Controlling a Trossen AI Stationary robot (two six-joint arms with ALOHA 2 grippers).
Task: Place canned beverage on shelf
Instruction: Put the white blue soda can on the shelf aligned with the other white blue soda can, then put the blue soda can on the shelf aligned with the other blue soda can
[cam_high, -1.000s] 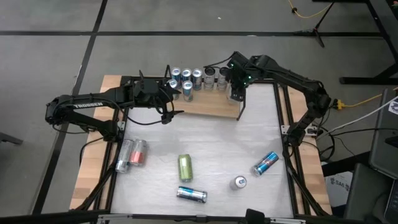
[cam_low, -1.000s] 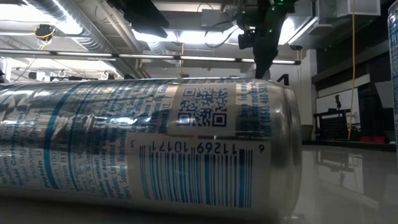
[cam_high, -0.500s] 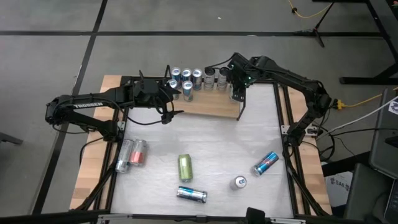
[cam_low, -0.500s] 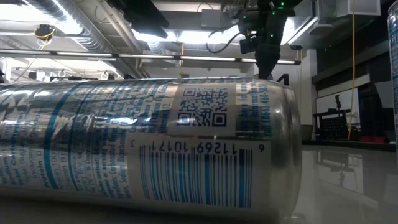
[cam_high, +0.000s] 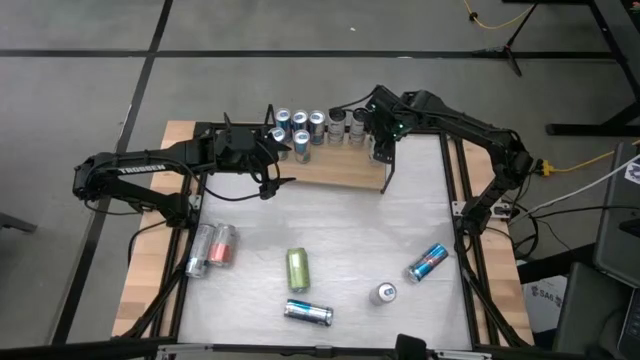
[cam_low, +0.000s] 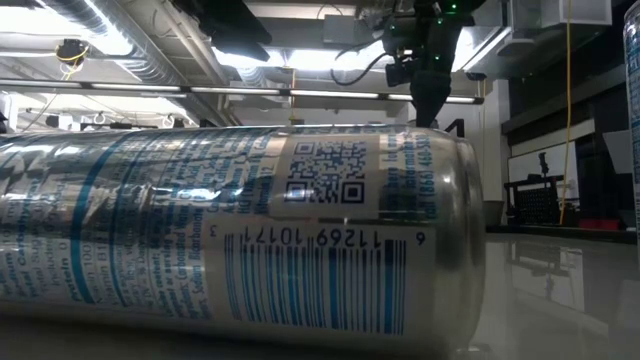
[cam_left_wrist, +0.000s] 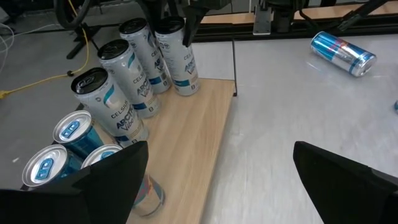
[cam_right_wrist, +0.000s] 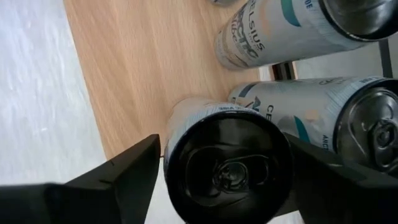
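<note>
The shelf (cam_high: 330, 168) is a light wooden board with black wire ends at the table's far side, and several cans (cam_high: 315, 125) stand on it in a row. My right gripper (cam_high: 381, 150) points down over the shelf's right end. It is open, with one finger on each side of a silver can (cam_right_wrist: 227, 165) that stands upright on the board (cam_right_wrist: 143, 68). My left gripper (cam_left_wrist: 217, 180) waits open above the shelf's left part (cam_left_wrist: 193, 143), with nothing between its fingers.
Loose cans lie on the table's near half: a red and silver pair (cam_high: 212, 248), a green one (cam_high: 298, 268), a silver-blue one (cam_high: 307, 313) and a blue one (cam_high: 428, 262). One can stands upright (cam_high: 385, 293). A lying can (cam_low: 230, 230) fills the low view.
</note>
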